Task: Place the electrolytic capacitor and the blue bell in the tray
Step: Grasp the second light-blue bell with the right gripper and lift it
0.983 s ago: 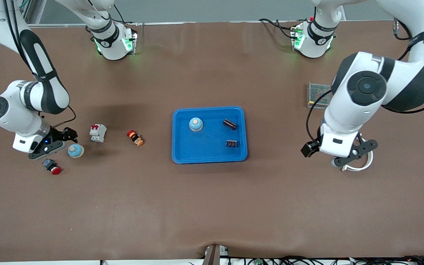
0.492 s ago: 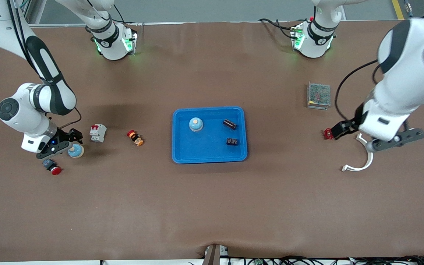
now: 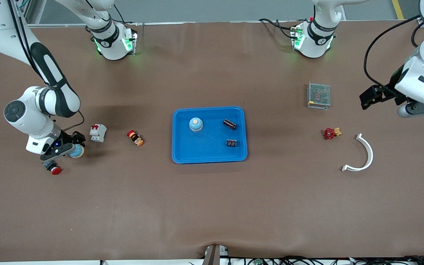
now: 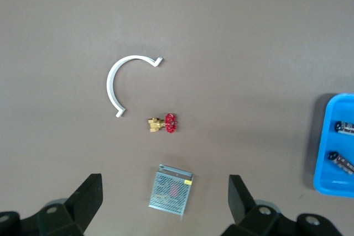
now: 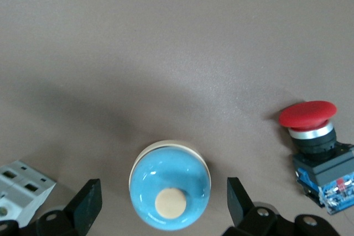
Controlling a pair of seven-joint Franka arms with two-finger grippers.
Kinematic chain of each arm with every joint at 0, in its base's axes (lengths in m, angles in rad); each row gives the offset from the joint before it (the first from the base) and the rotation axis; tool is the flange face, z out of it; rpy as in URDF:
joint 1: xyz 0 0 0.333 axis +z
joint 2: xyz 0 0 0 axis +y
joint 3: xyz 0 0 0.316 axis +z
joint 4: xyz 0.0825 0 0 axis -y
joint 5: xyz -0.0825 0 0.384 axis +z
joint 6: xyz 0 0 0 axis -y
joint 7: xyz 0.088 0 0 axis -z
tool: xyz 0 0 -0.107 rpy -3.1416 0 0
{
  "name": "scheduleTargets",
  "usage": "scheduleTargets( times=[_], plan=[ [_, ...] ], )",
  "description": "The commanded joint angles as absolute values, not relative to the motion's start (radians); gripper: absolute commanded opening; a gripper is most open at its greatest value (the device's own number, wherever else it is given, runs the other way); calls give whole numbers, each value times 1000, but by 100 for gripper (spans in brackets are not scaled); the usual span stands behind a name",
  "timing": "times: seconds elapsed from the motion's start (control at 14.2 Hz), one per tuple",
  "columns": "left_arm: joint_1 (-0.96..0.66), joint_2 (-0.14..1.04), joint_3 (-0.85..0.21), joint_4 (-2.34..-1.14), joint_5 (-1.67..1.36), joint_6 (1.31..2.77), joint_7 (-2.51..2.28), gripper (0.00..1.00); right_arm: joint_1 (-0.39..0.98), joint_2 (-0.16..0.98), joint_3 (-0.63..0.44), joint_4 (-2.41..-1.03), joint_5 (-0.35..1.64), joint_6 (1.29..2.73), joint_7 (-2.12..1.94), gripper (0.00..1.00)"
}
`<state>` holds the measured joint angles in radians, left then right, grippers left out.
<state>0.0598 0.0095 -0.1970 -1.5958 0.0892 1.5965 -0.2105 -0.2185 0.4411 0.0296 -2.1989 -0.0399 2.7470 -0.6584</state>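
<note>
Blue tray point(image 3: 182, 147) holds a bell point(image 3: 195, 124); right hand point(image 5: 160, 214) wide over second bell point(image 5: 170, 184), left hand point(image 4: 165, 203) wide, raised.

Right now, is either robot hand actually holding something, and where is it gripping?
Nothing is held. The right gripper is open, its fingers on either side of a blue bell on the table. The left gripper is open, up over the table's end.

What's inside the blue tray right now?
In the shallow bright-blue plastic tray sit a light-blue dome bell with a tan button, a dark cylindrical capacitor and a small black component. Nothing covers them; the small component's type is unclear.
</note>
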Motion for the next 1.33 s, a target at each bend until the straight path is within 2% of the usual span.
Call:
scheduleTargets(
  times=[0.0,0.7,0.77,0.84,0.91,1.12,1.26],
  plan=[
    [48,-41,-157,-1638,72,1591,-132,100,-239,474,46,-2206,-34,2806,-678,100],
    [55,-66,-155,-1643,64,1562,-106,100,-242,495,46,-2200,-34,2823,-676,100],
    [57,-66,-155,-1643,43,1563,-106,100,-242,495,46,-2200,-34,2823,-675,88],
    [60,-67,-153,-1641,23,1563,-104,100,-244,495,46,-2200,-34,2823,-675,82],
    [61,-67,-152,-1640,15,1563,-104,100,-247,495,48,-2200,-34,2823,-675,79],
    [60,-72,-156,-1641,11,1563,-104,100,-247,494,48,-2200,-34,2823,-675,60],
    [60,-74,-156,-1640,-8,1563,-104,100,-247,494,48,-2198,-34,2819,-669,53]
  ],
)
